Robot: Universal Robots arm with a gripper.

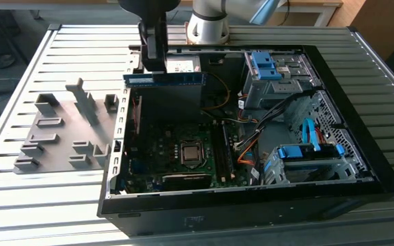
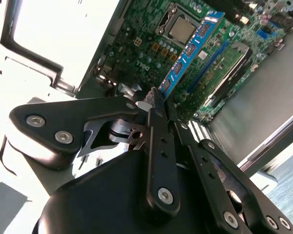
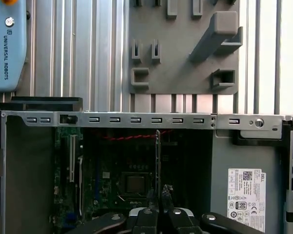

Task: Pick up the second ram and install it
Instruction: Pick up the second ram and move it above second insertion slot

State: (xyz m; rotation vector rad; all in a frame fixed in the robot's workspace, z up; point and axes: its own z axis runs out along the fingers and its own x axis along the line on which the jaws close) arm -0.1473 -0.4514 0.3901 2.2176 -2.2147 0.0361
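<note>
Heads up: your tool (image 1: 154, 64) is clamped shut on the second ram (image 1: 164, 79), holding it level above the open case (image 1: 252, 197), toward the far side in the exterior view and well apart from the memory slots (image 1: 222, 148) beside the CPU socket (image 1: 191, 152); in the second wrist view the stick runs out from the fingers (image 2: 158, 126) over the motherboard (image 2: 151, 44).

My worry from here is alignment; I'd guess that if it comes down a bit skewed, or with the notch off, it'll perch on the slot lip instead of seating, and pushing then could flex the board or make the stick slide in the grip. The loose cables (image 1: 266, 120) near the slots look like they could snag an end too; the case's metal edge is another thing to clip.

The counter (image 1: 33, 205) is ribbed metal slats, bright with glare, with a grey holder (image 1: 60, 148) lying just beside the case; past it there's grey floor (image 1: 5, 31) and some wooden furniture (image 1: 381, 20).
</note>
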